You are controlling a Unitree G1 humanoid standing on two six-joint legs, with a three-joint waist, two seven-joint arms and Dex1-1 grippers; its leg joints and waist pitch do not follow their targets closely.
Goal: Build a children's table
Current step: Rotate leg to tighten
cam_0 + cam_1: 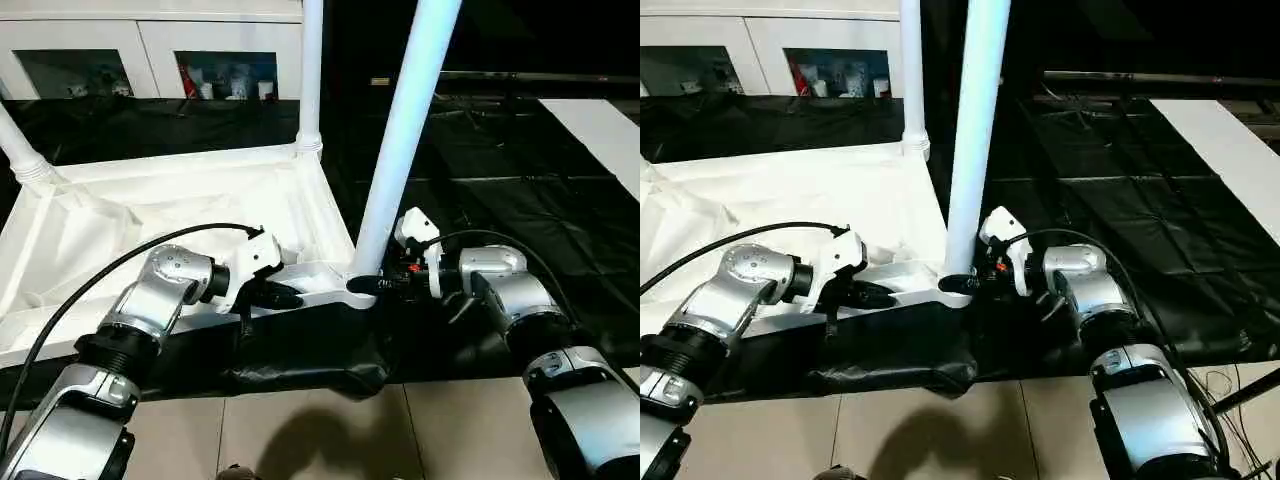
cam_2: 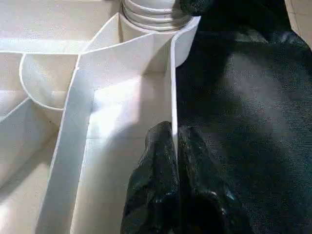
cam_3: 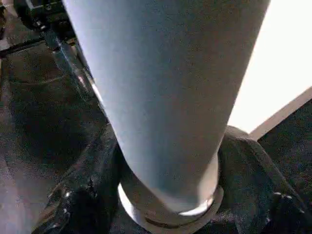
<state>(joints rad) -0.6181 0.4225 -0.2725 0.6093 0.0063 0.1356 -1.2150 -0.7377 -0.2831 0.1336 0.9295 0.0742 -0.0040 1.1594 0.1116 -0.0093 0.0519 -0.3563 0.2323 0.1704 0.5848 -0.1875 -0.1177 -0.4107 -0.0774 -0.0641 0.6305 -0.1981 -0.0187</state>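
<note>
While the white tabletop (image 1: 180, 200) lies upside down on black sheeting (image 1: 480, 200) spread over a work table, the step in hand looks like seating the near-corner leg (image 1: 400, 140) in its round socket (image 1: 355, 288); the left tool (image 2: 174, 146) is clenched on the thin rim wall of the tabletop just beside that socket, its two black fingers pinching the wall from both sides, apparently to steady the piece; the right tool (image 3: 165, 195) grasps the leg at its very base, a dark finger on each side of the tube where it enters the socket; two further legs already stand in the far corner sockets, one upright (image 1: 311, 70) and one leaning at the left (image 1: 20, 145); the next move, I judge, calls for pressing or twisting the leg fully home while the left tool holds the rim down; behind, a white glass-door cabinet (image 1: 150, 50) holds small items too blurred to name
</note>
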